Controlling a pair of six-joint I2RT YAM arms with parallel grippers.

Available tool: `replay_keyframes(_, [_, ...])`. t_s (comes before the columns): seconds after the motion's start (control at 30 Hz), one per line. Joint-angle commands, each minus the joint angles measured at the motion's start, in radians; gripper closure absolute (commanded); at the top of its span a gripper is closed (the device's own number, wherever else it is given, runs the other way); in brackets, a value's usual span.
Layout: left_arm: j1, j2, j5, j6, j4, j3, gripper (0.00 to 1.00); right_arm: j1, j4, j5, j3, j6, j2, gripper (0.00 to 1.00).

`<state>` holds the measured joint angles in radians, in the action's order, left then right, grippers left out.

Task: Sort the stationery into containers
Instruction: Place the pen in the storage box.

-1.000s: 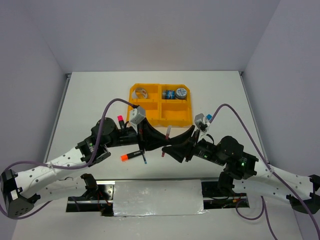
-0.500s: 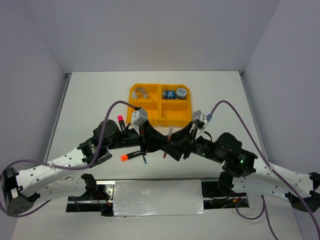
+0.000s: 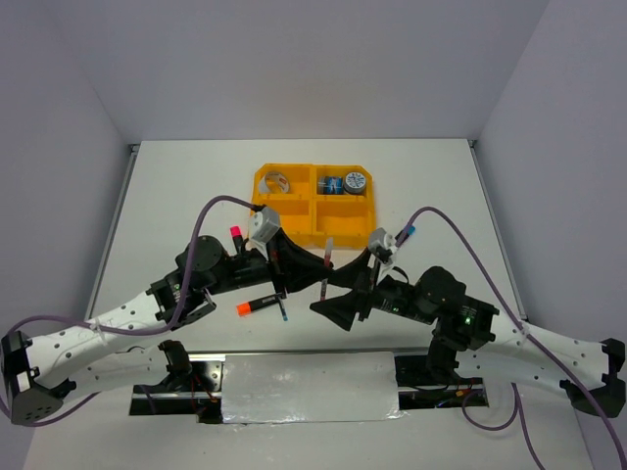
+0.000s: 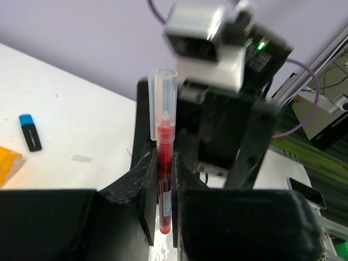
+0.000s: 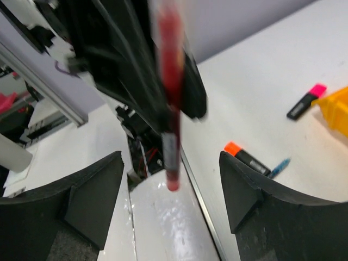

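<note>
Your right gripper (image 3: pixel 338 305) has opened wider since a second ago, when it met the left gripper (image 3: pixel 312 277) around the red pen (image 3: pixel 324 272). Its jaws now stand wide apart with the pen between them, as the right wrist view confirms (image 5: pixel 171 190). The left gripper (image 4: pixel 163 185) is clamped tight on the pen's lower barrel and holds it upright in the air, in front of the orange tray (image 3: pixel 313 211) and clear of the table (image 3: pixel 176 196). You can see the pen (image 4: pixel 165 157) has a clear cap with a clip at the top, a translucent red body beneath it, and a pale printed label lower down. From the right wrist it reads as a blurred red stick (image 5: pixel 169 81) hanging in front of the left arm. In the tray, the tape rolls (image 3: pixel 343 183) sit in the far right compartment and the silvery ring (image 3: pixel 278 182) in the far left one. On the white table lie an orange-capped marker (image 3: pixel 257 305) with a blue pen (image 3: pixel 282 308) just beside it, a pink-capped marker (image 3: pixel 235 235) by the tray's left side, and a blue-capped marker (image 3: pixel 407 232) to the tray's right. Pale lilac walls (image 3: pixel 313 69) enclose the table on three sides, and a foil sheet (image 3: pixel 309 387) lies at its near edge between the arm bases.
</note>
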<state>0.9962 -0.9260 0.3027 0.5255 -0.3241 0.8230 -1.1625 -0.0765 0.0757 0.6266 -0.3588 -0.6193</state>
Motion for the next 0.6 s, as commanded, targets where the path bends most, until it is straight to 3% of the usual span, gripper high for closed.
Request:
replay_keyframes(0.0, [0.001, 0.021, -0.025, -0.007, -0.082, 0.06, 1.0, -0.008, -0.052, 0.027, -0.028, -0.014, 0.007, 0.22])
replay_keyframes(0.07, [0.002, 0.013, -0.011, -0.002, -0.084, 0.068, 1.0, -0.008, -0.058, 0.032, -0.025, -0.009, 0.009, 0.28])
replay_keyframes(0.1, [0.002, 0.007, -0.008, -0.001, -0.084, 0.073, 1.0, -0.008, -0.066, 0.035, -0.025, -0.006, 0.01, 0.41])
replay_keyframes(0.17, [0.001, 0.001, -0.001, 0.007, -0.087, 0.073, 1.0, -0.008, -0.074, 0.033, -0.022, -0.002, 0.013, 0.54])
replay_keyframes(0.2, [0.001, -0.002, 0.001, 0.008, -0.093, 0.068, 1.0, -0.006, -0.08, 0.033, -0.019, 0.003, 0.018, 0.65])
replay_keyframes(0.43, [0.002, -0.013, 0.021, 0.016, -0.101, 0.059, 1.0, -0.008, -0.085, 0.009, -0.01, 0.006, 0.018, 0.67])
replay_keyframes(0.5, [0.002, -0.019, 0.027, 0.016, -0.093, 0.062, 0.95, -0.009, -0.091, 0.007, -0.008, 0.006, 0.018, 0.95])
replay_keyframes(0.57, [0.002, -0.022, 0.035, 0.016, -0.096, 0.058, 0.86, -0.008, -0.092, -0.002, -0.004, 0.001, 0.015, 1.0])
